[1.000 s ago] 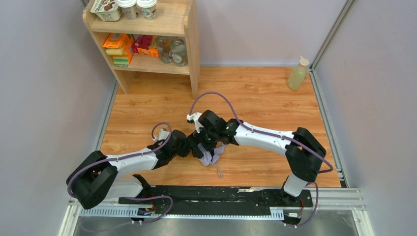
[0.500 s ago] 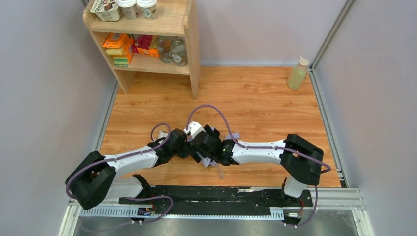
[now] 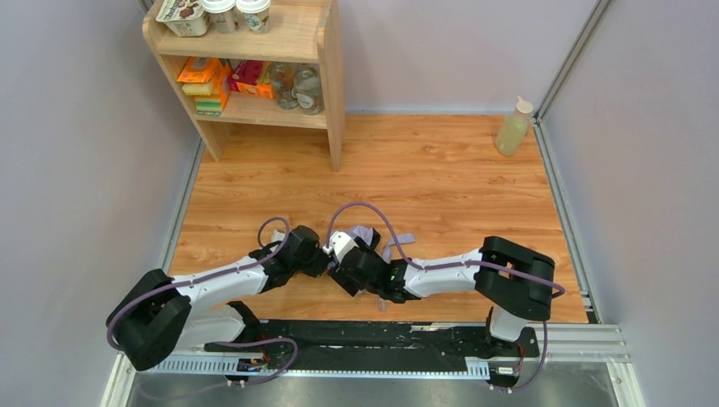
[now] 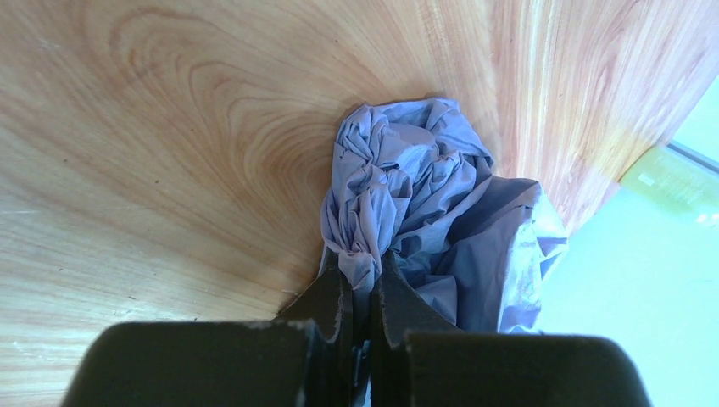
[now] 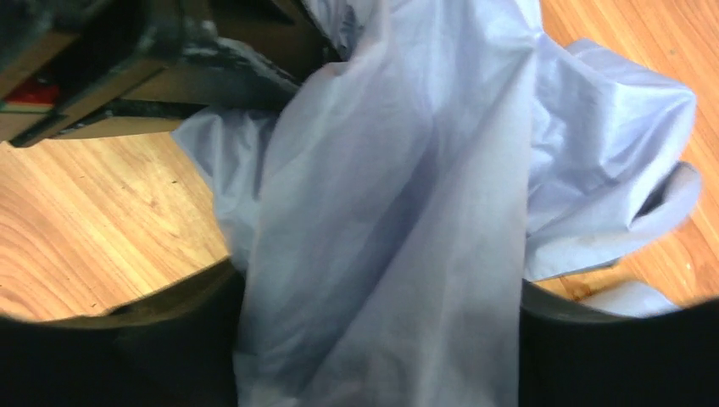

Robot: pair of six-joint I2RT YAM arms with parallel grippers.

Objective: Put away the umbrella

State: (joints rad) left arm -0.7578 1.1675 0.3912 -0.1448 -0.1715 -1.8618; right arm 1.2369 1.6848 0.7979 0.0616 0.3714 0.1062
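Lilac umbrella (image 3: 366, 232): crumpled heap of pale fabric on the wood table (image 3: 458, 170), well out in front of the shelf (image 3: 288, 38) and a bit right of its right-hand post, down toward the arm bases. From the top you mostly just see a small bunch of lilac and a strap-looking bit poking out between the two wrists.

Left gripper (image 3: 320, 259): comes in on the shelf's side of the umbrella. The left wrist view is pretty clear: both dark fingers (image 4: 335, 301) are pinched tight on a twisted wad of the canopy (image 4: 407, 191), and the rest of the cloth bunches up beyond the tips and rests on the wood.

Right gripper (image 3: 354, 261): on the far side of the umbrella from the shelf, right up against the left one. In its own camera the fabric (image 5: 381, 212) fills nearly the whole view and drapes down between the dark fingers (image 5: 127, 356). Honestly can't tell if it's actually clamping anything or just sitting in the cloth.

Ribs, shaft, handle: can't make them out, everything's buried in fabric.

Shelf: light wood, two levels, tubs on top, boxes and jars below, back left corner.

Bottle (image 3: 513, 127): pale green, standing upright off to the right of the shelf by the back wall, well apart from the umbrella.
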